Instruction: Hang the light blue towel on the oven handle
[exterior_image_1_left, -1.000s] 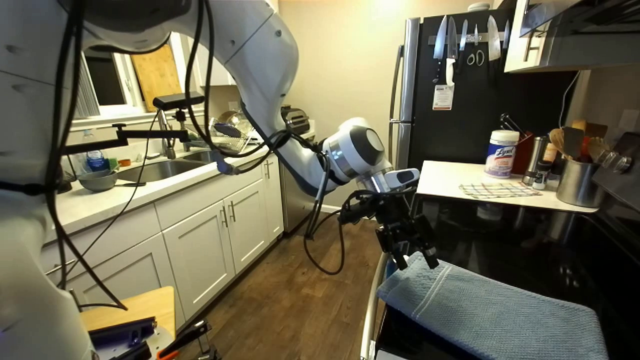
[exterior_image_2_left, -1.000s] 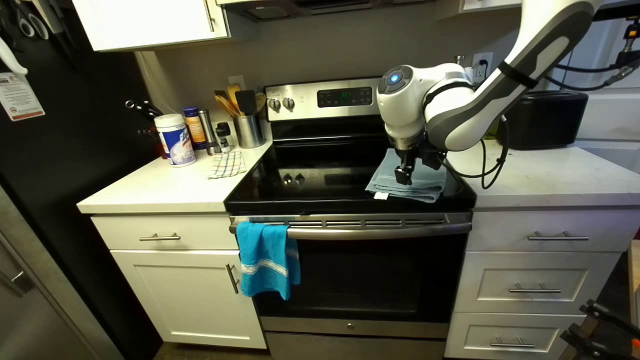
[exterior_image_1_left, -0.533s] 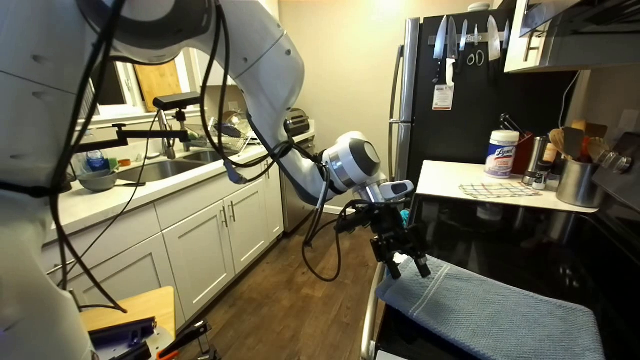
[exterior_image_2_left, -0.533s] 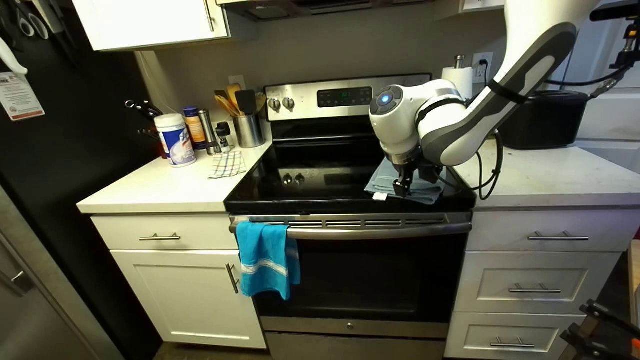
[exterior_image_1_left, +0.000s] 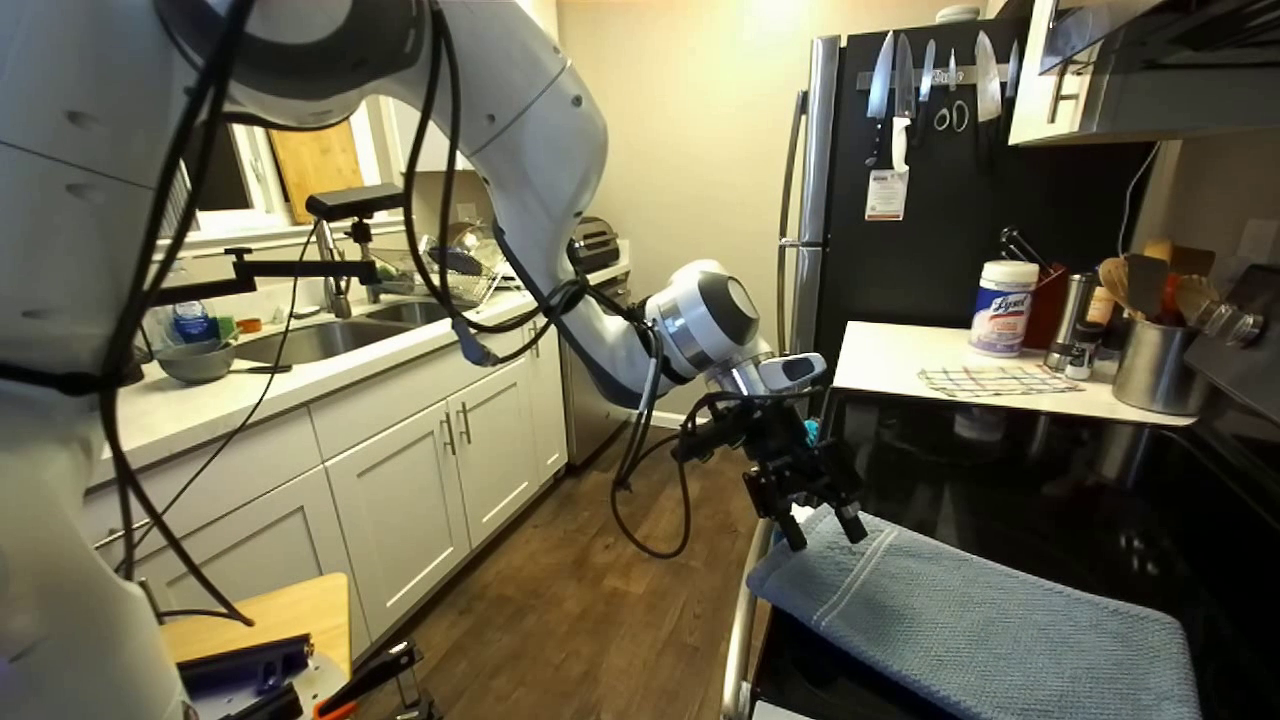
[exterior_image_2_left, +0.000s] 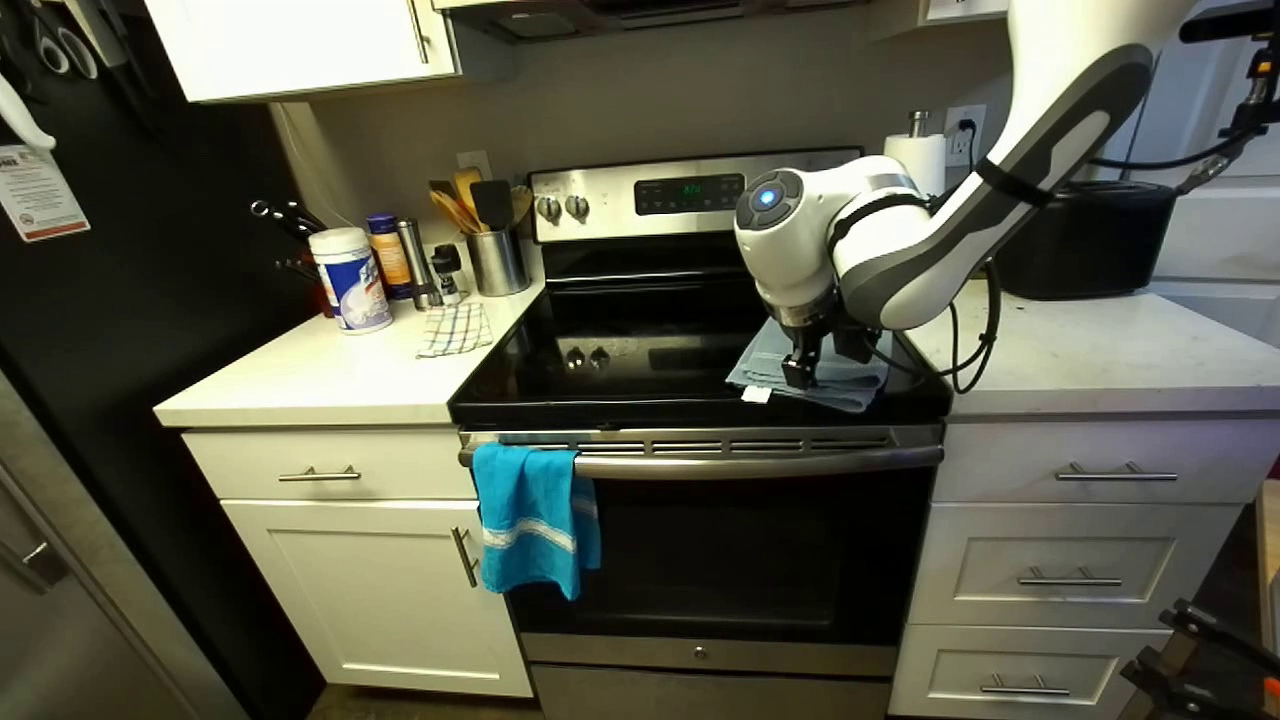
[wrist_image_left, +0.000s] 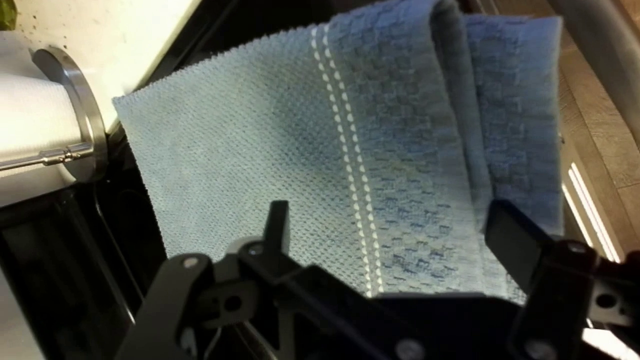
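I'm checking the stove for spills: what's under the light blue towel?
The light blue towel rests on the black glass cooktop, seen beside it; a white tag pokes out at the towel's edge. What lies directly beneath is covered.

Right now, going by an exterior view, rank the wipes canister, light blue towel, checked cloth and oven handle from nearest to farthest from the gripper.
1. Light blue towel, on the range, under the gripper.
2. Oven handle, across the range's front.
3. Checked cloth, on the counter at picture left.
4. Wipes canister, same counter, farther left.
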